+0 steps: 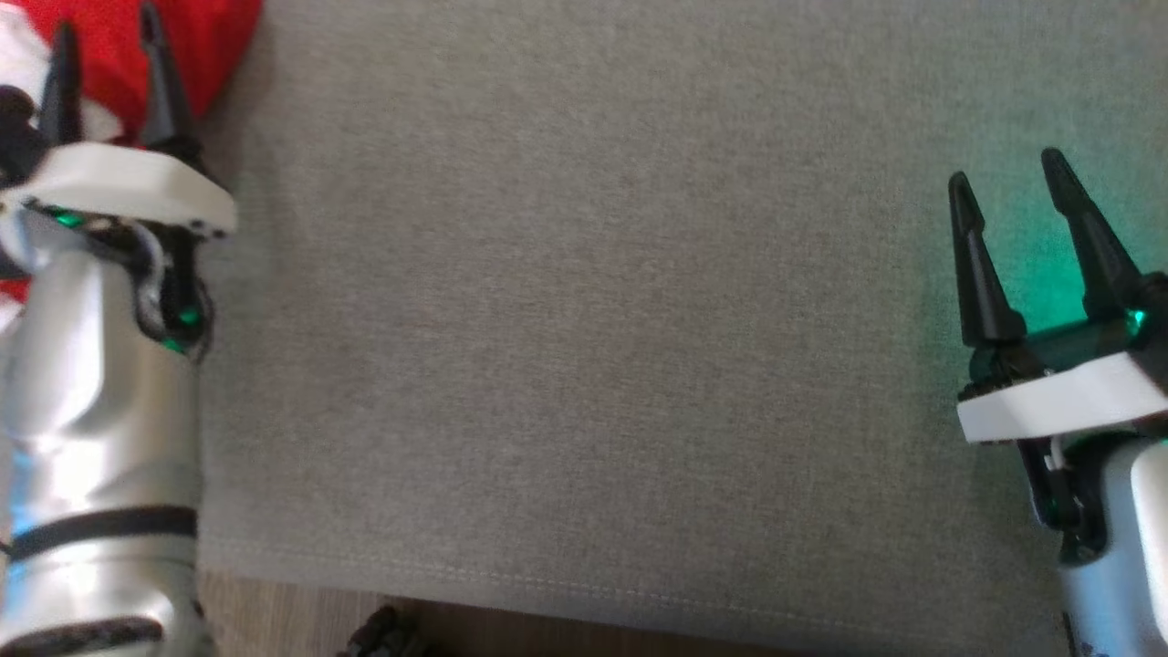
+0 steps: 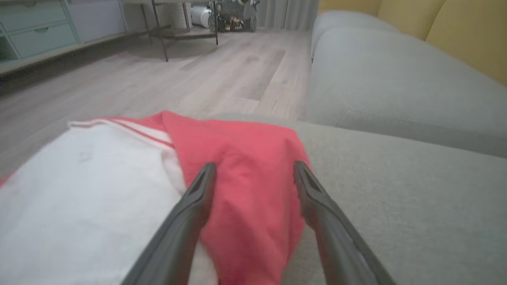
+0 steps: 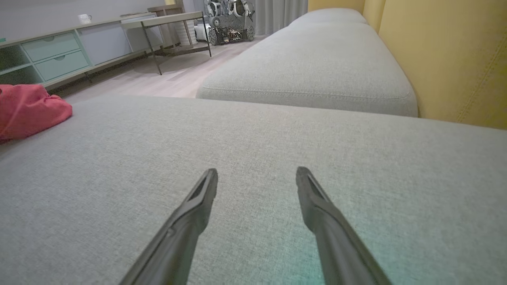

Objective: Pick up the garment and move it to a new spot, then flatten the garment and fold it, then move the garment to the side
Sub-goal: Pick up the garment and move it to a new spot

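The garment (image 1: 205,46), red with a white inner side, lies bunched at the far left of the grey cushion (image 1: 593,319). My left gripper (image 1: 108,38) hovers over it, open, fingers spread. In the left wrist view a red fold of the garment (image 2: 245,158) lies between and under the spread fingers of my left gripper (image 2: 255,169), with white fabric to the left. My right gripper (image 1: 1004,178) stands open over bare cushion at the right, nothing between its fingers. In the right wrist view my right gripper (image 3: 257,174) points along the cushion and the garment (image 3: 27,111) shows far left.
The cushion's front edge (image 1: 547,589) runs along the bottom, wooden floor (image 1: 274,611) below it. A second grey cushion (image 3: 313,67) and a yellow backrest (image 3: 443,59) lie beyond. A cabinet (image 3: 55,55) and a metal-legged table (image 3: 174,23) stand across the floor.
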